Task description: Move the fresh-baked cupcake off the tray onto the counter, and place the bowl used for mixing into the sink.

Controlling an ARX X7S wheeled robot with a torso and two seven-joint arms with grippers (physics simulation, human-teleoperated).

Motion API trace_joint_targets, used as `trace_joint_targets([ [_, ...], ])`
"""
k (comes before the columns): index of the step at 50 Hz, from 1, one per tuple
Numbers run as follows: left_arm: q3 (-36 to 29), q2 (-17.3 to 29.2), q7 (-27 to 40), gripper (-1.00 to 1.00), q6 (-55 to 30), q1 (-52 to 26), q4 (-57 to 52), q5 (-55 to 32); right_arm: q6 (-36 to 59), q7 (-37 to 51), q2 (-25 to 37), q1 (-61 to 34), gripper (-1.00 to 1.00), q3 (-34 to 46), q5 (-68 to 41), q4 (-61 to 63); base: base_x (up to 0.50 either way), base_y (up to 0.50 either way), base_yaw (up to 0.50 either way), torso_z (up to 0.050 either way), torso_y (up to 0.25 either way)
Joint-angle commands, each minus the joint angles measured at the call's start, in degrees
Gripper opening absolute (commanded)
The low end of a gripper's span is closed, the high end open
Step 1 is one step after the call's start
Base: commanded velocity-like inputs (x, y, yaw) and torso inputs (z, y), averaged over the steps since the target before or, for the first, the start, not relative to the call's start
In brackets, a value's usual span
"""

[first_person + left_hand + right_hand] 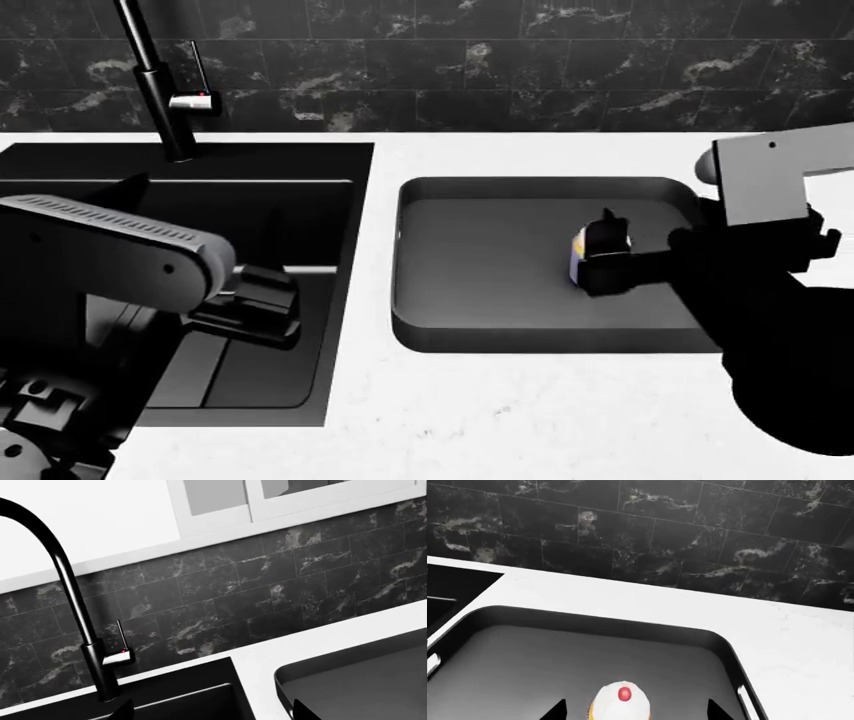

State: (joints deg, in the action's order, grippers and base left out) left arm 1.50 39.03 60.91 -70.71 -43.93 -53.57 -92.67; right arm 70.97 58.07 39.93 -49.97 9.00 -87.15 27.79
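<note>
Right end effector (635, 711) hovers short of cupcake (620, 702).

We see a backsplash (534, 70) of black marble-look tiles with pale veining, laid in a brick pattern, running the full width behind the worktop. Above it sits a plain white wall (87, 525), and white cabinet doors (280, 502) with grey inset panels. Lighting is flat and even.

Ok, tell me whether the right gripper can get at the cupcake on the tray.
Probably yes: the right gripper is open and pointed at the cupcake, though it still has to move down to it, and nothing else in the tray blocks it.
</note>
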Motion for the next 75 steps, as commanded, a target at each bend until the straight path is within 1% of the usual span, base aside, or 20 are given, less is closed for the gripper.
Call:
trace_joint_targets([
  [1,-1.24,-0.52,-0.91,1.0,-0.25,-0.74,0.73,1.36,0.06,-4.71,-2.38,-2.67,1.0,6.52,8.76,-7.2,0.0,0.0,0.0,0.0,0.0],
  [6,-1.35,-0.6,-1.33,1.0,-0.16,-0.43,0.69,1.94,-0.06,-6.16,-3.0,-3.05,1.0,7.49,9.09,-8.14,0.0,0.0,0.0,0.0,0.0],
  [10,-1.37,-0.26,-1.08,1.0,0.0,-0.55,0.84,1.62,-1.61,-8.09,-3.61,-3.26,1.0,9.22,12.91,-10.5,0.0,0.0,0.0,0.0,0.0],
  [20,-1.22,-0.09,-2.05,1.0,0.44,-0.13,0.69,2.78,-2.45,-9.17,-3.88,-2.56,1.0,8.59,11.59,-11.52,0.0,0.0,0.0,0.0,0.0],
  [33,-1.87,0.12,-2.47,1.0,0.66,-0.81,1.27,3.11,-4.34,-10.74,-5.47,-1.87,1.0,9.96,13.72,-15.04,0.0,0.0,0.0,0.0,0.0],
  [49,-2.26,0.2,-3.41,1.0,1.15,0.22,1.05,4.63,-6.07,-12.48,-5.58,-0.23,1.0,12.02,16.7,-17.14,0.0,0.0,0.0,0.0,0.0],
  [56,-2.25,0.73,-2.84,1.0,1.43,0.11,1.09,3.96,-6.92,-13.34,-5.61,0.89,1.0,13.0,17.88,-17.6,0.0,0.0,0.0,0.0,0.0],
  [63,-2.57,0.1,-4.64,1.0,1.75,0.86,1.16,6.41,-8.04,-14.83,-5.98,1.19,1.0,14.05,19.33,-19.0,0.0,0.0,0.0,0.0,0.0],
  [75,-3.06,0.39,-4.45,1.0,2.0,0.53,1.32,6.28,-9.08,-15.68,-6.06,1.05,1.0,14.0,19.82,-20.42,0.0,0.0,0.0,0.0,0.0],
])
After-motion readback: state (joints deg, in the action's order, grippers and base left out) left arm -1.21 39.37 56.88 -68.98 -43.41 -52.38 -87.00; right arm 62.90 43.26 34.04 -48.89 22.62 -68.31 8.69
